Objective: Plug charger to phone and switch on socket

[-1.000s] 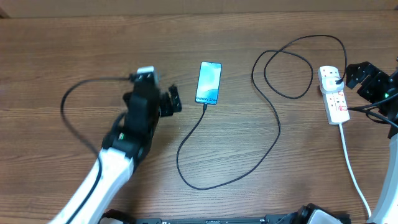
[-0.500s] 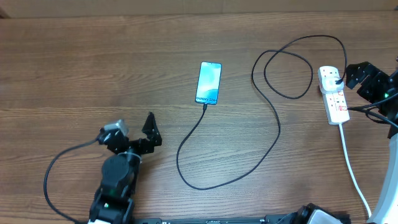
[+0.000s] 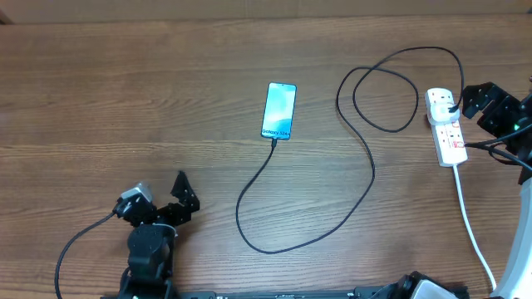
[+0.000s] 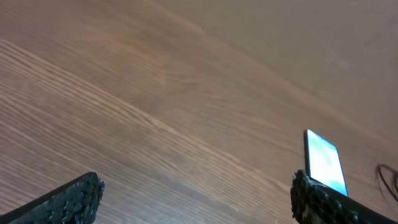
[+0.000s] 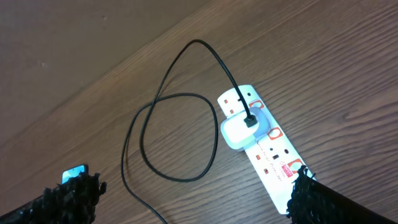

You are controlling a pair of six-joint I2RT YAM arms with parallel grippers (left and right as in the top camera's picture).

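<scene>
Overhead alone shows whole charger: thin black cable, tip at near end of phone, looping right to socket. Right wrist view adds white square adapter seated in white strip with red markings. Phone mid-table, flat, glossy cyan screen. Table brown wood grain. Left gripper near-left, fingers spread, empty. Right gripper high above table, spread, holding nothing.

phone centre; charger trails from it rightward to socket, far right.
</scene>
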